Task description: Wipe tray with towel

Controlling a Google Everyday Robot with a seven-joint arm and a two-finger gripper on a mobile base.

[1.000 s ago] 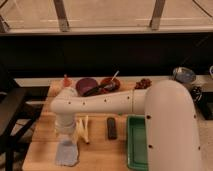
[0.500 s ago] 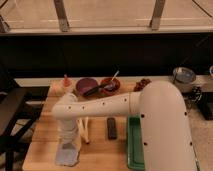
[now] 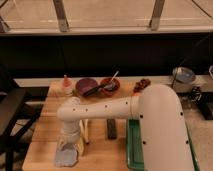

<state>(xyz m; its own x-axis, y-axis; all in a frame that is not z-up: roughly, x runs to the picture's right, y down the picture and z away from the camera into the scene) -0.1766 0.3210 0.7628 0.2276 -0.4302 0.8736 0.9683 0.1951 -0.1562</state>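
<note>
Gripper has lowered onto the blue-grey towel, well left of the green tray. Whether it grips cannot be told. Wiping likely hasn't begun.

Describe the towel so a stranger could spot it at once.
Start at the wooden table and follow the white arm to its front-left corner, where the end effector points down. The towel lies beneath it. It is the only grey-blue cloth, apart from the green tray.
</note>
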